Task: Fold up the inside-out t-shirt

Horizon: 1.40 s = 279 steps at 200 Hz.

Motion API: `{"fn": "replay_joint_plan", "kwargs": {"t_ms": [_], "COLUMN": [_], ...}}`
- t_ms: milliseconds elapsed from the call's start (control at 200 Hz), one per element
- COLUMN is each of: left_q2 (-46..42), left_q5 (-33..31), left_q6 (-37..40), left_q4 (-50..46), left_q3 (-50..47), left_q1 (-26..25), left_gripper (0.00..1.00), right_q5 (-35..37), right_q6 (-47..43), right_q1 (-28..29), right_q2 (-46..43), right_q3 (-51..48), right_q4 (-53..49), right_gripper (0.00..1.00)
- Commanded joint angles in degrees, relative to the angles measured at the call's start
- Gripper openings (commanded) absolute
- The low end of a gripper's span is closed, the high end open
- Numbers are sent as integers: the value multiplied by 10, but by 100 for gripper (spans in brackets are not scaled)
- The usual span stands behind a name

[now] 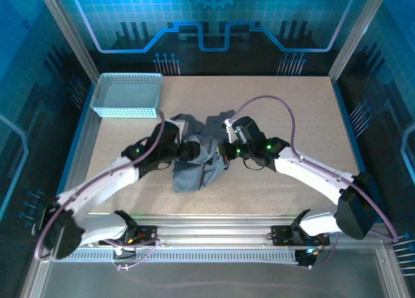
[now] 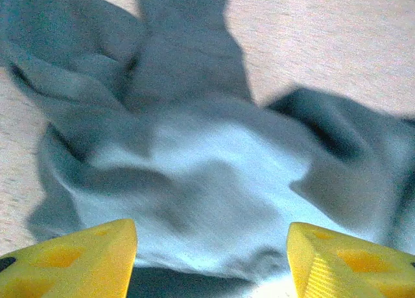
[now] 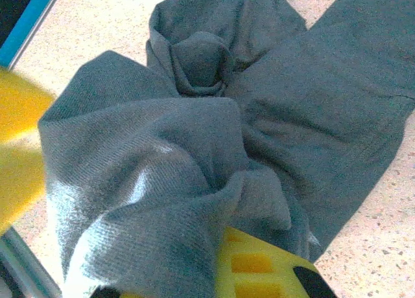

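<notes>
Hardly started, with the inside-out t-shirt (image 1: pixel 194 171) bunched up on the table (image 1: pixel 292 116), right claw (image 1: pixel 225 150) pinched on its cloth, left claw (image 1: pixel 189 150) spread apart, all folding left to do

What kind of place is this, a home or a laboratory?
Probably a robot laboratory cell: left arm and right arm bolted at a metal-framed table, blue circuit-pattern wall panels, a t-shirt and mesh basket as test items.
</notes>
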Motion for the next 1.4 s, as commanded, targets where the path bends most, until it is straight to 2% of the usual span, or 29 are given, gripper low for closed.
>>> {"fn": "replay_joint_plan", "kwargs": {"t_ms": [0,130,280,340,395,495,605,680,835,940,1051,1211,1311,1391], "left_q2": [-34,8,78,98,108,99,82,67,45,26,17,48,96,133], "left_q5": [-43,-92,-139,-168,-211,-227,-193,-165,-63,18,93,158,187,188], "left_q6": [-13,-13,-32,-37,-51,-54,-26,8,88,97,83,53,29,15], "left_q4": [69,87,84,77,54,50,60,58,47,58,91,145,174,190], "left_q3": [-48,-51,-25,-10,7,11,15,38,124,143,101,-2,-38,-51], "left_q1": [-34,-78,-81,-81,-79,-57,-28,-12,13,13,13,16,28,34], "left_gripper": [67,77,85,86,76,45,11,0,0,0,0,0,0,0], "right_q5": [-23,-28,-19,-11,2,46,81,82,86,78,58,8,-25,-19], "right_q6": [14,13,10,9,8,-2,-23,-33,-68,-85,-80,-61,-52,-52], "right_q1": [1,8,20,23,23,20,5,-23,-61,-63,-63,-71,-99,-119], "right_q2": [6,6,-6,-13,-17,-31,-57,-73,-108,-123,-124,-93,-26,44], "right_q3": [28,46,57,54,48,46,46,61,125,163,155,76,53,69], "right_q4": [-4,-11,-30,-33,-39,-69,-99,-123,-157,-179,-187,-152,-124,-112], "right_gripper": [0,0,0,0,0,0,0,0,0,0,0,0,0,0]}}
